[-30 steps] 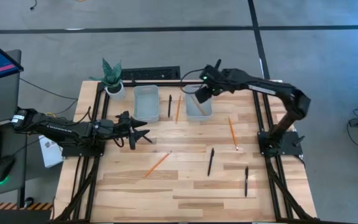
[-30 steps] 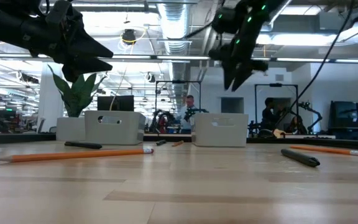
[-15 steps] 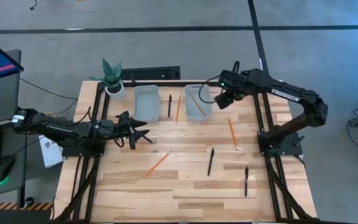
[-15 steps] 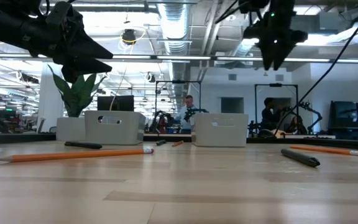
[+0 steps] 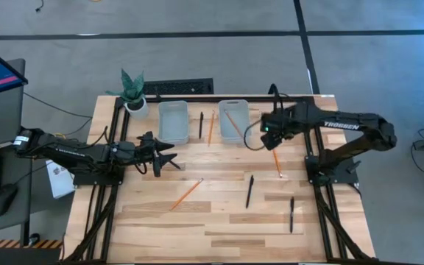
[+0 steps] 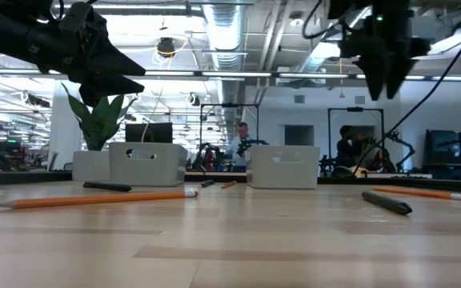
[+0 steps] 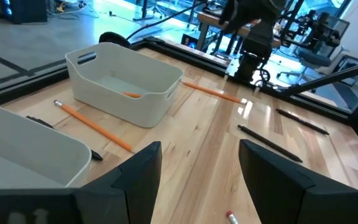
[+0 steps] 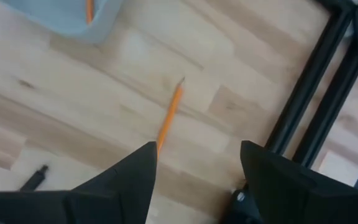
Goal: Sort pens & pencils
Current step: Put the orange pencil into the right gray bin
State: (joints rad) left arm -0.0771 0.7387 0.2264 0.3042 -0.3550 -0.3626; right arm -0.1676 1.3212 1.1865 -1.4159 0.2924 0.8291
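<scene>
Table (image 5: pixel 219 221) of pale wood carries the whole sort, with two grey bins at its far edge. The right bin (image 5: pixel 233 121) already holds one orange pencil (image 5: pixel 233 123); the left bin (image 5: pixel 173 121) looks empty from above.

The right arm has moved most. A second ago its gripper hung over the right bin; it has since swung clear and now sits above the bare wood just right of that bin, over the next pencil (image 5: pixel 275 156). The right gripper (image 8: pixel 197 180) has its fingers spread apart with nothing between them, and its wrist view looks straight down on that pencil. I take this to mean one pencil has just been dropped off and the arm is lining up on the next.

The left gripper (image 5: pixel 169 157) hangs over the table's left side, unmoved, fingers parted and empty — waiting.

Still loose on the wood:
- another pencil (image 5: pixel 186 193) toward the near left
- a third pencil (image 5: pixel 211 127) lying between the two bins
- a pen (image 5: pixel 201 125) just beside that third pencil
- a second pen (image 5: pixel 249 190) near the middle
- a third pen (image 5: pixel 291 213) toward the near right

So sorting is at an early stage: one pencil binned, no pens visibly put away.
</scene>
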